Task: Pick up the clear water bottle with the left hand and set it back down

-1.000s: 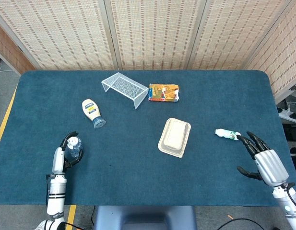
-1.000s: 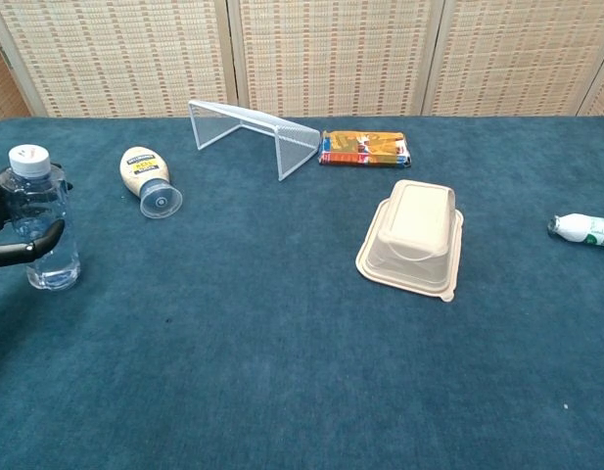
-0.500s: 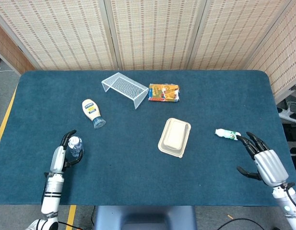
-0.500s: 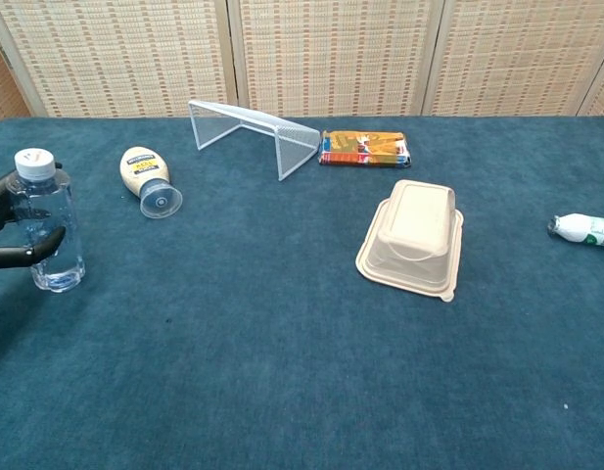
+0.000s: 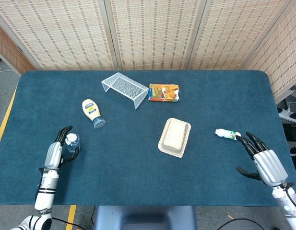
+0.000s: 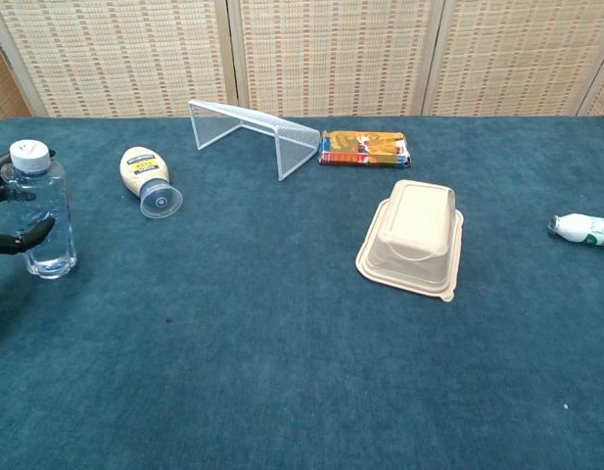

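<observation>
The clear water bottle with a white cap stands upright near the table's left front edge; in the chest view the bottle is at the far left. My left hand grips it from the left side. Its dark fingers curl around the bottle's body. I cannot tell whether the bottle's base touches the cloth. My right hand rests over the right front of the table with its fingers spread and holds nothing. It is outside the chest view.
A mayonnaise bottle lies behind the water bottle. A wire rack and an orange packet sit at the back. A beige takeout box is in the middle. A small white bottle lies just beyond my right fingertips.
My left hand has shifted left and slightly away from me, carrying the water bottle with it. The right hand has stayed still.
</observation>
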You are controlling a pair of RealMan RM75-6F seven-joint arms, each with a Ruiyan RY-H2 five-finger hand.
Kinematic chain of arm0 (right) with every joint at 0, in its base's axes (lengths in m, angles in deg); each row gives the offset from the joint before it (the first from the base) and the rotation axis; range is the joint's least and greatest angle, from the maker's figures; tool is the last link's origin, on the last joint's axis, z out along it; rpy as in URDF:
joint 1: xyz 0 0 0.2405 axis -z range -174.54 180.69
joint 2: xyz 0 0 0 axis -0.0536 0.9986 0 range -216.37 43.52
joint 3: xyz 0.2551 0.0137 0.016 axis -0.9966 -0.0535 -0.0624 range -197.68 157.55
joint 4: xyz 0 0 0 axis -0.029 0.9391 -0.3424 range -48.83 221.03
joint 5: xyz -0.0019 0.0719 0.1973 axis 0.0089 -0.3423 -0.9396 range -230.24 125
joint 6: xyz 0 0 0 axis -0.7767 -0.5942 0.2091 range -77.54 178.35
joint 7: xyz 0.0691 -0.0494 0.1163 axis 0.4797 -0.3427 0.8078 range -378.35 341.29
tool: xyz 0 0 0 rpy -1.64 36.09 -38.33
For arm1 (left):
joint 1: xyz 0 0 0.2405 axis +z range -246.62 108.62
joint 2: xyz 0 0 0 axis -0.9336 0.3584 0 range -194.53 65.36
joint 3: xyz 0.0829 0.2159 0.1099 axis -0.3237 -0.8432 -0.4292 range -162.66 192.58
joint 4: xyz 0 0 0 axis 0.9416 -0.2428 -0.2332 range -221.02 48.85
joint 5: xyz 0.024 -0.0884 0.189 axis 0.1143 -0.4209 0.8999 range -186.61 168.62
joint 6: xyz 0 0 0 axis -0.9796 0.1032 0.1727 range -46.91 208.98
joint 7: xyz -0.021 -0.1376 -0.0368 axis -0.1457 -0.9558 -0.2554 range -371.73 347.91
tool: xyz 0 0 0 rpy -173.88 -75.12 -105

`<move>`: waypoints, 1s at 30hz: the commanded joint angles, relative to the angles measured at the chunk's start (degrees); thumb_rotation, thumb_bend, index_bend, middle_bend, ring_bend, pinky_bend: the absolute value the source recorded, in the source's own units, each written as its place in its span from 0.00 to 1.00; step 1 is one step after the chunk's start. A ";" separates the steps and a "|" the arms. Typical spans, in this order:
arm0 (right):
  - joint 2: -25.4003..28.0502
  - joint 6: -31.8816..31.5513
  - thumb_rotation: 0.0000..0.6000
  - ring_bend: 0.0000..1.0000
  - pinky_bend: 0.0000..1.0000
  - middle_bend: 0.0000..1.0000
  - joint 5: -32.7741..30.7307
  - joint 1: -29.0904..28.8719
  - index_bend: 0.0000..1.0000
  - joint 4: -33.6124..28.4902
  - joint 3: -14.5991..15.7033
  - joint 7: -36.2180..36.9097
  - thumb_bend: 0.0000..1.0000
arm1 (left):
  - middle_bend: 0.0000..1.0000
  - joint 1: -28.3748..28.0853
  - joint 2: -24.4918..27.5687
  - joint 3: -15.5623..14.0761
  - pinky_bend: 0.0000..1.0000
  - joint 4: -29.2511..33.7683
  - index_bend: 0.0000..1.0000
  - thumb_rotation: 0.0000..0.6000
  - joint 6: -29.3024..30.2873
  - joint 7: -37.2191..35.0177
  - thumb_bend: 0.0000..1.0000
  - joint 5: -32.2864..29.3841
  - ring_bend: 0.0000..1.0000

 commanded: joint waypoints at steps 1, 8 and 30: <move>-0.07 0.07 1.00 0.00 0.16 0.15 -0.06 -0.02 0.01 0.04 -0.02 -0.11 0.12 | 0.05 0.04 1.23 0.35 0.15 2.22 0.08 1.00 -0.96 -0.19 0.42 -0.87 0.02; -0.14 0.39 1.00 0.00 0.16 0.15 0.00 -0.10 0.01 0.02 0.14 -0.34 0.12 | 0.02 -0.37 3.71 1.09 0.14 6.98 0.06 1.00 -3.47 0.43 0.41 -2.63 0.00; 0.01 1.57 1.00 0.00 0.16 0.15 0.19 -0.58 0.01 -0.18 0.65 -0.25 0.12 | 0.00 -0.45 12.66 3.59 0.12 17.53 0.00 1.00 -8.52 -2.70 0.38 -6.76 0.00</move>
